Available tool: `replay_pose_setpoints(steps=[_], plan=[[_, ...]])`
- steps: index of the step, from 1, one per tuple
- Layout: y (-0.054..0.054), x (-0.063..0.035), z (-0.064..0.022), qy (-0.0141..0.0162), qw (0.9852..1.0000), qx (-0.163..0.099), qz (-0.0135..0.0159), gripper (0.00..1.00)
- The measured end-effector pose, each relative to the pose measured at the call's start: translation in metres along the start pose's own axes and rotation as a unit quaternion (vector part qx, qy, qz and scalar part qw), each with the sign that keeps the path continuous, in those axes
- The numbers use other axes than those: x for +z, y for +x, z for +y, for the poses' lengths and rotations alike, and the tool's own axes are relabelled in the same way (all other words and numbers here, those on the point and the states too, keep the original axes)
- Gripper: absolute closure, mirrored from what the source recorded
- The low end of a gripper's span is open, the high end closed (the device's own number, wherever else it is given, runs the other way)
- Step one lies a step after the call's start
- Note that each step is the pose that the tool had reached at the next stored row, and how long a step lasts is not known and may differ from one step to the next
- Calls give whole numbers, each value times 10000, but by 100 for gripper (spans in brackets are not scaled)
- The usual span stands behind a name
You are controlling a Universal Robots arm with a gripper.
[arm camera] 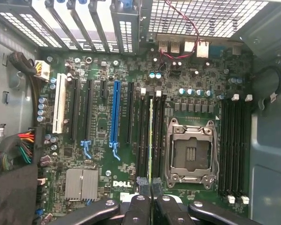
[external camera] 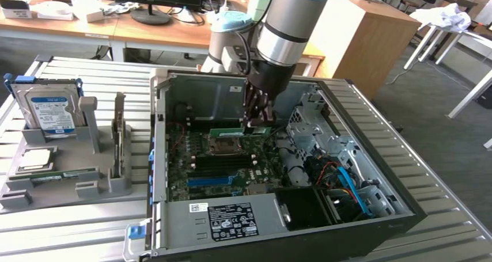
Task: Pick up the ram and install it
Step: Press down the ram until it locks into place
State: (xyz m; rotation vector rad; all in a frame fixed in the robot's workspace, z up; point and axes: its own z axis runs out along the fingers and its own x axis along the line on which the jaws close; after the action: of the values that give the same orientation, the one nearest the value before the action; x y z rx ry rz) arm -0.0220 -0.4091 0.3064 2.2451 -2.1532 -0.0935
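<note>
The end effector is lowered into the open computer case, its fingers clamped together on the upper edge of the ram. In the wrist view the ram is seen edge-on, held upright over a memory slot just beside the empty processor socket on the motherboard. A hard drive is stood in a grey holder on the tabletop at the exterior view's left.

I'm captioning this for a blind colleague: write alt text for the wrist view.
The tool holds the ram edge-on, upright above the memory slots beside the empty CPU socket on a green Dell motherboard inside an open computer case.
</note>
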Motion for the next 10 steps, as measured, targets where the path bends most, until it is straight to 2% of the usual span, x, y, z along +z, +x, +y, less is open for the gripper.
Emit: replay_pose_setpoints(steps=[10], plan=[[1, 62, 3, 0, 10000, 1, 0, 88]])
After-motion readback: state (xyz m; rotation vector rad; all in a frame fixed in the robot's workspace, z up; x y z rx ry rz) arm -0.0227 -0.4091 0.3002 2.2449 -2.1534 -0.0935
